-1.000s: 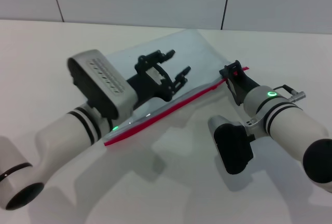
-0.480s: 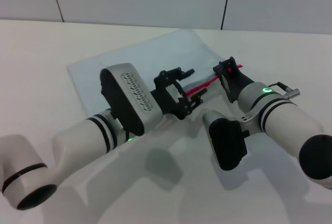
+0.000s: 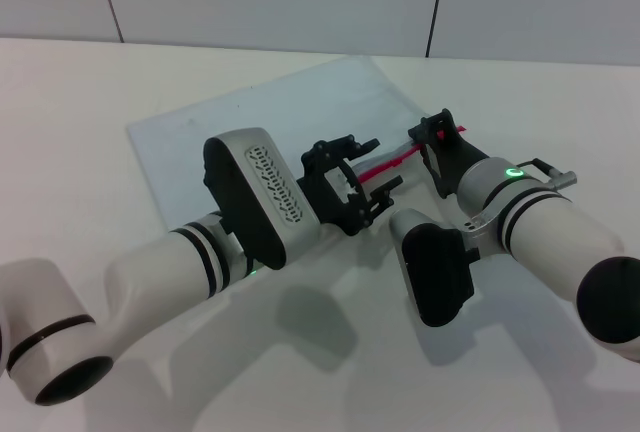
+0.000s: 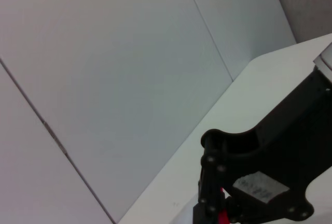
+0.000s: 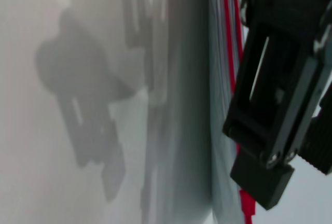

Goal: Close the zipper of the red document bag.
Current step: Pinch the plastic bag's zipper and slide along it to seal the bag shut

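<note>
While over the red document bag [image 3: 250, 117], left end effector [image 3: 368, 167] spread open at the zipper [image 3: 385, 166]; right end effector gripping the bag's edge.

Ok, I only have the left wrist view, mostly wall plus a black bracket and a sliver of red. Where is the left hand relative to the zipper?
Observer: In the head view, the left hand is open, straddling the zipper.
Operator: And the right hand?
Observer: The right hand sits at the zipper's far end, at a corner of the red document bag.
Operator: Is the bag lying flat?
Observer: Yes, flat on the white table.
</note>
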Robot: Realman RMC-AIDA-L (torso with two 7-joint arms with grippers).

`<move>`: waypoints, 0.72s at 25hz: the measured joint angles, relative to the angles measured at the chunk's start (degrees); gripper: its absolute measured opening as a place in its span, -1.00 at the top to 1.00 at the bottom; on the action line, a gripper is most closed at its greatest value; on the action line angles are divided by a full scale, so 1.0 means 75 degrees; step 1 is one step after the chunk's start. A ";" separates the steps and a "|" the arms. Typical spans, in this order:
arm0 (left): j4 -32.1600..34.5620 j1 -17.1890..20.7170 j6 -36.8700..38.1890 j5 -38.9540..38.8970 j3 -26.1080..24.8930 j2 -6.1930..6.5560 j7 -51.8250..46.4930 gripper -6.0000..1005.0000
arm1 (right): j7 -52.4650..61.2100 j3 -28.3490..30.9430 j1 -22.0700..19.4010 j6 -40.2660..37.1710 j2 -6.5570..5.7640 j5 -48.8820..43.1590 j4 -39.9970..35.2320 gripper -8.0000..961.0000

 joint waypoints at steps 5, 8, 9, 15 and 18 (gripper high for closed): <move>-0.0067 0.0035 -0.0004 0.0026 0.0000 0.0000 0.0321 -0.03 | 0.0003 -0.0005 0.0000 0.0003 -0.0003 0.0001 -0.0007 0.89; -0.0079 0.0048 -0.0010 0.0021 0.0000 0.0000 0.0423 -0.03 | 0.0005 -0.0006 -0.0001 0.0003 -0.0003 -0.0001 -0.0006 0.89; -0.0080 0.0051 -0.0015 0.0012 0.0000 0.0000 0.0427 -0.03 | 0.0005 -0.0006 -0.0001 0.0003 -0.0003 -0.0004 -0.0004 0.89; -0.0061 0.0051 -0.0028 -0.0026 -0.0068 0.0000 0.0455 -0.03 | 0.0008 -0.0023 -0.0027 0.0003 -0.0003 -0.0034 0.0015 0.89; -0.0023 0.0049 -0.0028 -0.0029 -0.0094 0.0005 0.0467 -0.03 | 0.0008 -0.0055 -0.0036 0.0003 -0.0003 -0.0059 0.0068 0.89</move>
